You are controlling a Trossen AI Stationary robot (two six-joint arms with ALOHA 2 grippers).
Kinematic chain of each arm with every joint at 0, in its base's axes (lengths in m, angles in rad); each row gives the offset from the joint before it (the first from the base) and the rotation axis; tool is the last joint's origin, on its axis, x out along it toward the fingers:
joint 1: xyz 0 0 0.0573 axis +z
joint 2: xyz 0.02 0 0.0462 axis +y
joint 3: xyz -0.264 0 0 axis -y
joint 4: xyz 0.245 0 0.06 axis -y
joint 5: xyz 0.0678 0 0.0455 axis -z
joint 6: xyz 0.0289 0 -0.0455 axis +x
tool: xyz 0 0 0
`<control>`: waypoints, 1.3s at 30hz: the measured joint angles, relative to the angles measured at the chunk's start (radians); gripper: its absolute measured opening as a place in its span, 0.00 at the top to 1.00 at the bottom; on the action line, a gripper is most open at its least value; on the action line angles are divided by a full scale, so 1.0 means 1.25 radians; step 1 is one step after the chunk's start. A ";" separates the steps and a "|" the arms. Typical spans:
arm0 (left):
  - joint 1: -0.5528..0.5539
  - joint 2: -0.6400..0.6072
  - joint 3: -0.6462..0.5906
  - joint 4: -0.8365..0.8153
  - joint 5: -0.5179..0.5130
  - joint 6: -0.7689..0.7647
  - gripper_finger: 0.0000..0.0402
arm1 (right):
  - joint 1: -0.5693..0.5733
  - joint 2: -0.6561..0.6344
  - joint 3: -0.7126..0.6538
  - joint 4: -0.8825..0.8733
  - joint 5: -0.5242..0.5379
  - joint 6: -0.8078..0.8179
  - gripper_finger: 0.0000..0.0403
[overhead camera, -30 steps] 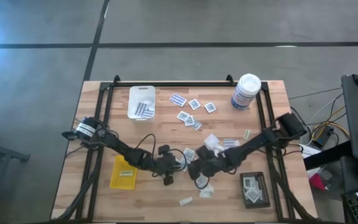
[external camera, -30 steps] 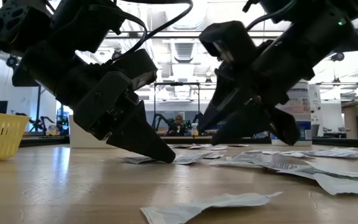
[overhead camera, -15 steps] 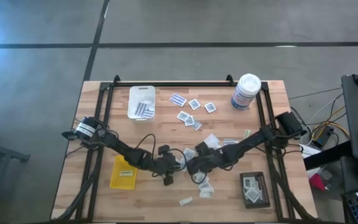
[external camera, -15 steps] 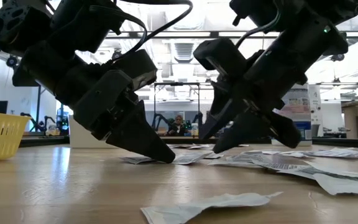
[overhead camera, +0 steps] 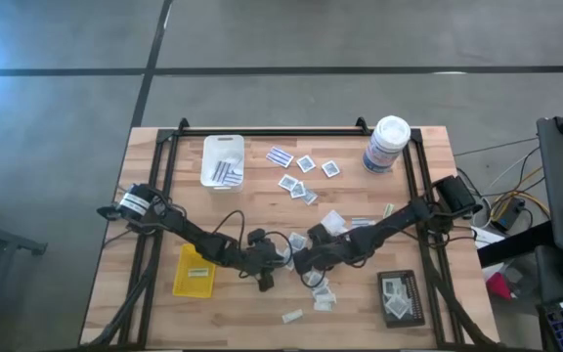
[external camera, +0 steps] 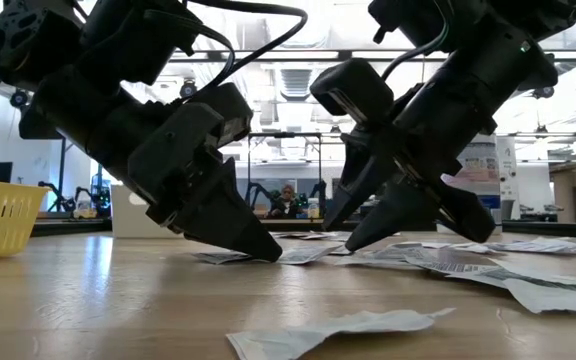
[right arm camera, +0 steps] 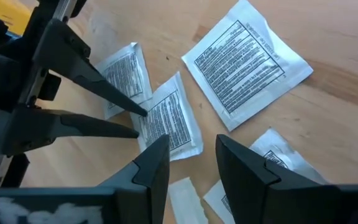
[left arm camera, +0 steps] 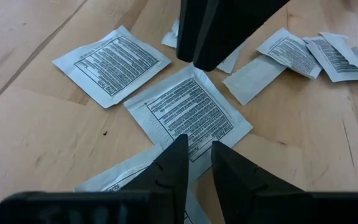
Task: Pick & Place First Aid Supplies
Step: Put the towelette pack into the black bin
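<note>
Both tools meet at the counter [overhead camera: 262, 205] middle. The left tool [left arm camera: 196, 163] has its fingers slightly apart, their tips pressing one edge of a packet [left arm camera: 188, 112]. The right tool [right arm camera: 191, 155], fingers apart, hangs just above the same packet, holding nothing. More packets [overhead camera: 301, 176] lie farther.

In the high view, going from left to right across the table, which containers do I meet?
yellow tray → white tray → white canister → black tray
</note>
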 joint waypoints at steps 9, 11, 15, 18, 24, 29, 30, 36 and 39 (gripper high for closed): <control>0.002 0.002 -0.001 0.034 -0.008 0.028 0.81 | -0.001 0.000 0.000 0.000 -0.014 0.019 0.68; 0.004 0.003 -0.001 0.034 -0.019 0.033 0.81 | -0.002 0.000 0.000 -0.004 -0.014 0.020 0.68; 0.011 0.035 0.000 0.088 -0.027 0.034 0.81 | -0.002 0.019 0.002 0.003 -0.016 0.023 0.68; 0.014 0.067 0.001 0.143 -0.037 0.035 0.81 | -0.002 0.036 0.005 0.011 -0.016 0.024 0.68; 0.015 0.077 0.002 0.154 -0.036 0.035 0.81 | -0.002 0.042 0.007 0.011 -0.017 0.009 0.68; 0.015 0.076 0.001 0.163 -0.033 0.048 0.81 | -0.002 0.040 0.008 0.008 -0.012 -0.017 0.72; 0.015 0.076 0.001 0.163 -0.031 0.055 0.81 | -0.002 0.040 0.010 0.007 -0.012 -0.023 0.74; 0.014 0.076 0.002 0.162 -0.029 0.074 0.81 | -0.002 0.042 0.023 0.002 -0.015 -0.066 0.89; 0.014 0.076 0.002 0.163 -0.029 0.079 0.81 | -0.003 0.038 0.027 0.002 -0.019 -0.088 0.94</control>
